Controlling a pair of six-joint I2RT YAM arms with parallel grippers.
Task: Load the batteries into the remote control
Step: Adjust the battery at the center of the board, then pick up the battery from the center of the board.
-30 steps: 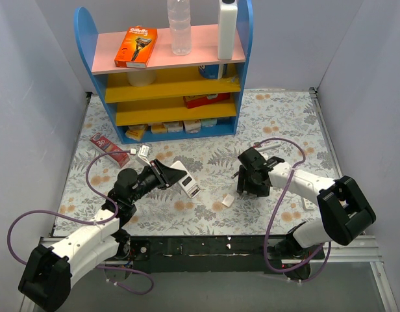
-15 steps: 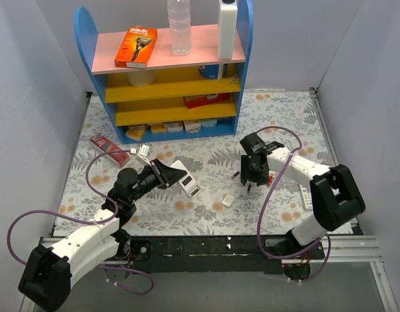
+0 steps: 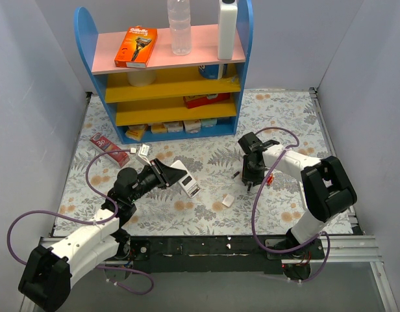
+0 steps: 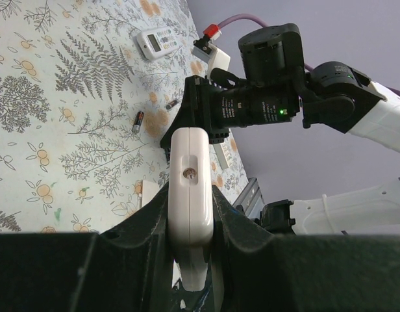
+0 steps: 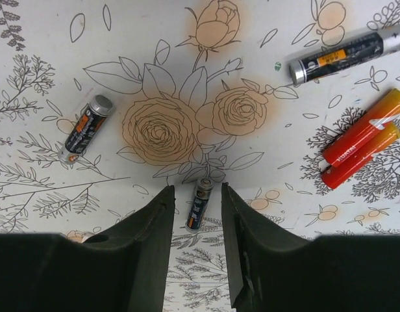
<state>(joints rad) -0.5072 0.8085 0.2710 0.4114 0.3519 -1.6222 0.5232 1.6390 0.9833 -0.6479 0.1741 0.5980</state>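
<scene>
My left gripper [image 3: 169,174] is shut on the remote control [image 3: 186,179], holding it tilted above the table; its white face with dark parts shows. In the left wrist view the remote's white edge [image 4: 189,188] stands between my fingers. My right gripper [image 3: 250,177] is open and points down at the table. In the right wrist view a small dark battery [image 5: 200,205] lies on the cloth between the open fingers, touching neither. Two more batteries lie beyond, one at the left [image 5: 86,128] and one at the upper right [image 5: 348,52]. Two batteries [image 4: 137,121] also show in the left wrist view.
A small white cover piece [image 3: 228,200] lies between the arms. Two red-orange cylinders [image 5: 362,140] lie right of the right gripper. A longer white remote with grey buttons [image 4: 157,43] lies farther off. A blue and yellow shelf [image 3: 167,78] stands at the back, with a red box [image 3: 109,149] left of it.
My right gripper has moved a little away from the near edge and now stands over a battery. The left arm and the remote have not moved.
</scene>
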